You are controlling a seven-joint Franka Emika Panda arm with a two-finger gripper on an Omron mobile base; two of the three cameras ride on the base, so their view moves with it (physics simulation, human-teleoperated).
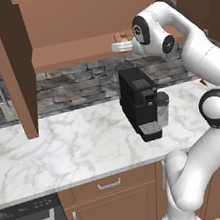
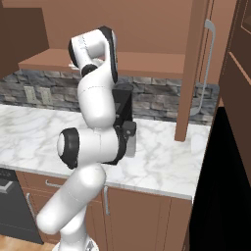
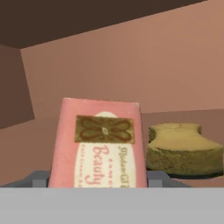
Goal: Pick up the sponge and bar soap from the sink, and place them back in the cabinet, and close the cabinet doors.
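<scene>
The gripper (image 3: 97, 181) is closed on the bar soap (image 3: 99, 144): in the hand view the pink block with its brown-and-gold emblem and "Beauty" lettering stands upright between the 2 fingertips (image 3: 38, 178), which press its 2 narrow long edges low down, so most of the bar rises above the grip. The hand is reached inside the cabinet (image 1: 87, 50), with the brown back wall ahead and the shelf floor below; in the left base view the wrist sits at the front lip of that floor, above the black coffee machine (image 1: 140, 102) on the marble counter (image 1: 62, 145). The sponge (image 3: 183, 151) already lies flat on the cabinet floor, just beside the soap toward the right of the hand view and a little deeper in; whether the 2 touch I cannot tell. The soap looks stiff and light but smooth, so I judge it could slip or pivot in a pinch taken so low, and firm pressure across its narrow edges suits it; it should not crush. The sponge is soft and would give under the fingers, so it is best left alone. Both cabinet doors hang open, the right one's silver bar handle (image 2: 208, 63) clearest in the right base view, and the doors are not yet closed.
</scene>
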